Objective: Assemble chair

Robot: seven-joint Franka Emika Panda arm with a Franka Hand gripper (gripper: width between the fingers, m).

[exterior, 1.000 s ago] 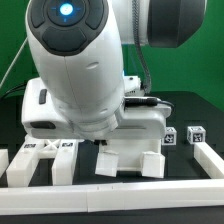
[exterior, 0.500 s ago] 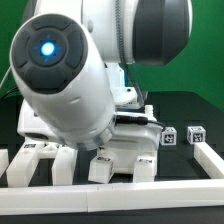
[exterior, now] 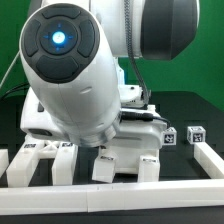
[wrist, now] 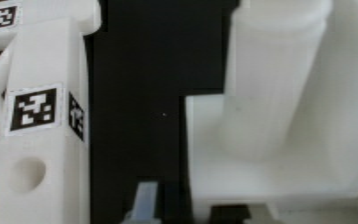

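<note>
White matte plastic sits on both sides of the fingers in the wrist view: notched panel (wrist: 291,130) on one side, tagged lattice piece (wrist: 30,110) on the other, with a strip of black table (wrist: 140,90) between them. Gripper (wrist: 186,208) is barely in shot. One pale fingertip (wrist: 144,202) hangs over the table strip, and a dark sliver, probably the second, shows past the panel's near edge. So the fingers seem to straddle that edge, clamped on it. The arm (exterior: 70,80) hides them mostly in the exterior view.

Chair isn't built: the panel is held in the gripper, and the other parts lie loose on the table under the wrist. Two small cubes (exterior: 171,137) sit well apart from the fingers, toward the exterior view's right.

Risks from here, my read:
- Only a thin edge of panel lies between the fingers. An off-centre bite would let the panel pivot or slip on lift.
- Lattice piece is near the pale fingertip. A sideways move or wider opening could nudge it off its pose.
- The plastic looks smooth and low-friction, so a fast lift could drop the panel.
</note>
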